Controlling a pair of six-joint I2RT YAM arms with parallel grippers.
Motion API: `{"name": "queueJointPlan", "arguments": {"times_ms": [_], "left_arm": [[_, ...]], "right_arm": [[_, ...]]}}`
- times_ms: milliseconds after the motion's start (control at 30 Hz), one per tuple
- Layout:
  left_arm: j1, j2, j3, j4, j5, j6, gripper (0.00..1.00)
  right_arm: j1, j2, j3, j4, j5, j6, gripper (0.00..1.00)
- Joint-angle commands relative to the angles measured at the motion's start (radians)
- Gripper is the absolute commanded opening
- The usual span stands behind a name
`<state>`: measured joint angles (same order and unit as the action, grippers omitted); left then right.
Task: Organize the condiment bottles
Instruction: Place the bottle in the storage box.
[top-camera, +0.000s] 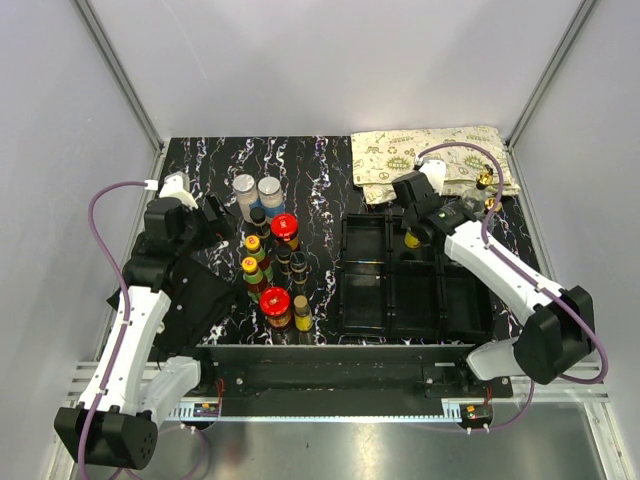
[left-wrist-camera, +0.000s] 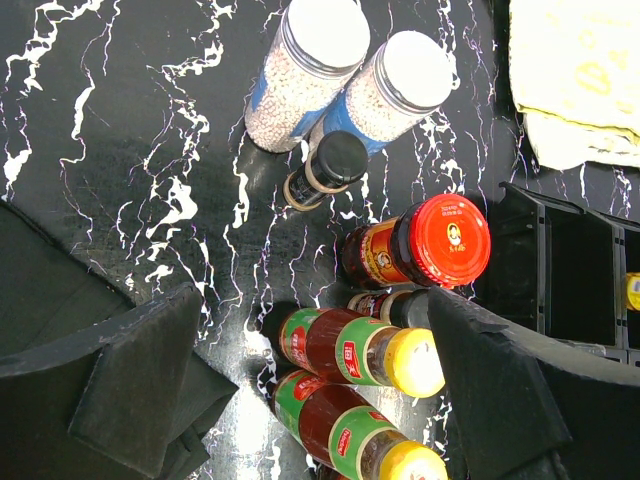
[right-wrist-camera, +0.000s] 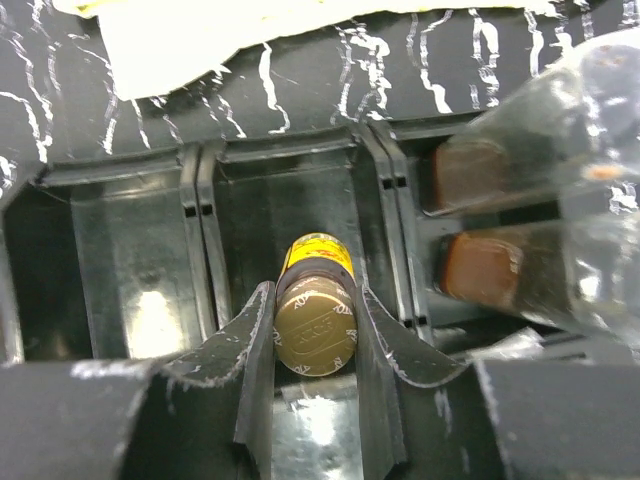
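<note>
I am only at the start of this job. My right claw (right-wrist-camera: 314, 305) is shut tight on one small bottle (right-wrist-camera: 316, 332) with a gold cap and a yellow label. I hold it at the far middle box of the black tray (top-camera: 390, 330). I cannot tell if its bottom touches the tray floor yet.

The small bottle looks like it stands straight. Its cap points up at my wrist camera and its long way goes up and down.

Most of the work is left. A bunch of bottles (top-camera: 270, 250) waits on the table (top-camera: 200, 160), left of the tray: red lids, yellow caps, black caps and two grey-lidded shakers. They all stand up too. Clear glass bottles (top-camera: 484, 181) sit at the far right by the cloth (top-camera: 400, 150).

My left claw (left-wrist-camera: 318, 350) is wide open and holds nothing. It hangs over the yellow-capped sauces.
</note>
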<state>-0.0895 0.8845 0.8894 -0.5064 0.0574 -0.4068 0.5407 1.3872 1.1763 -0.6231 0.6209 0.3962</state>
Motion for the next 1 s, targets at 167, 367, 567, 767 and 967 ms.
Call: {"name": "queueJointPlan", "arguments": {"times_ms": [167, 367, 567, 767, 967], "left_arm": [[0.008, 0.004, 0.005, 0.032, 0.025, 0.019, 0.99], [0.011, 0.008, 0.005, 0.032, 0.027, 0.019, 0.99], [0.013, 0.008, 0.006, 0.032, 0.027, 0.019, 0.99], [0.014, 0.010, 0.005, 0.032, 0.027, 0.020, 0.99], [0.014, 0.008, 0.005, 0.032, 0.027, 0.020, 0.99]], "right_arm": [[-0.084, 0.029, -0.004, 0.207, -0.164, -0.011, 0.00], [-0.099, 0.084, -0.004, 0.221, -0.191, -0.010, 0.00], [-0.108, 0.131, -0.001, 0.232, -0.187, -0.007, 0.04], [-0.116, 0.162, -0.003, 0.238, -0.188, -0.008, 0.24], [-0.114, 0.142, -0.015, 0.237, -0.199, -0.003, 0.76]]}}
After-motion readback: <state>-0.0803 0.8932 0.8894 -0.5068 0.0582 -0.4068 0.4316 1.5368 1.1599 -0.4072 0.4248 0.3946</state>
